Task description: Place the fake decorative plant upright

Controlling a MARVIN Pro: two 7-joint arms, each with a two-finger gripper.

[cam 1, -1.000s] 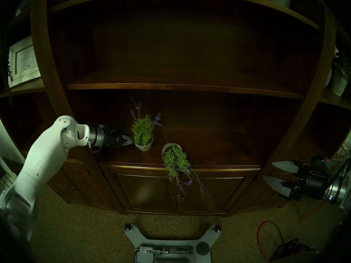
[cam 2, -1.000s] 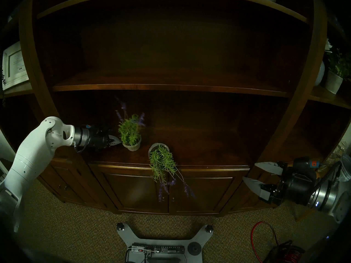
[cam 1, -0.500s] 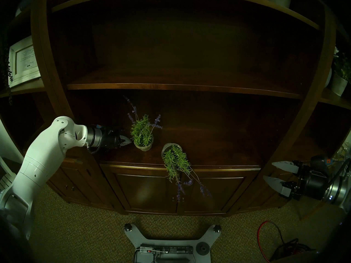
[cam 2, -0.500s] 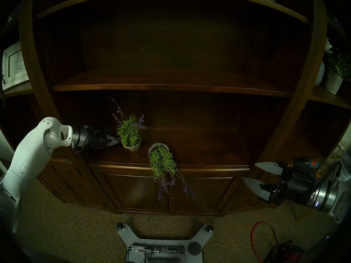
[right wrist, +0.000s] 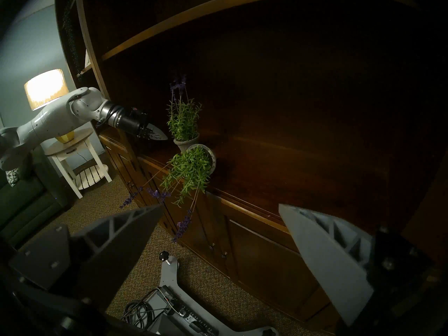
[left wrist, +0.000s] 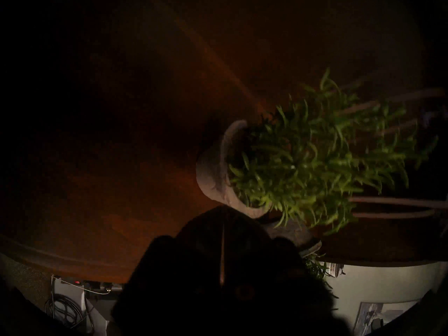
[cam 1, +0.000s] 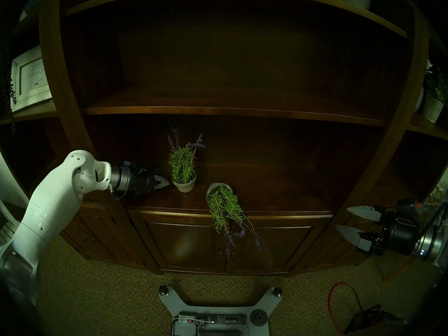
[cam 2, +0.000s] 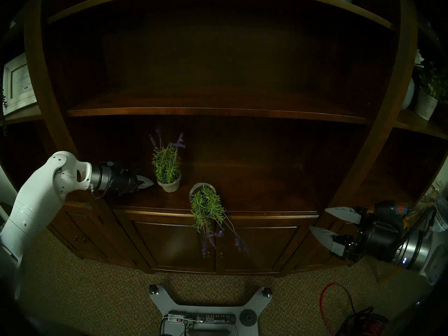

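I work at a tall dark wooden cabinet (cam 1: 232, 110), and on its broad lower ledge (cam 1: 278, 182) stand both plants. By my judgement one uprighting is done and the second is in hand: the fake lavender in a small grey stone-look pot, standing upright (cam 1: 183, 175), sits toward ten o'clock of the ledge's middle, while its twin, a fake lavender in a grey pot lying on its side (cam 1: 221, 202), rests near the front edge at six o'clock, its green sprigs and purple flower spikes hanging over the lip. My left gripper (cam 1: 162, 182) sits just beside the upright pot at its nine o'clock, fingers pressed together and holding nothing, apart from the pot as far as I can tell. My right gripper (cam 1: 352, 221) waits well away at three o'clock, fingers spread wide and empty. The next move, I judge, calls for reaching the fallen pot's body, not the loose stems, gripping across it, and tipping it rim-up without dragging it off the edge.
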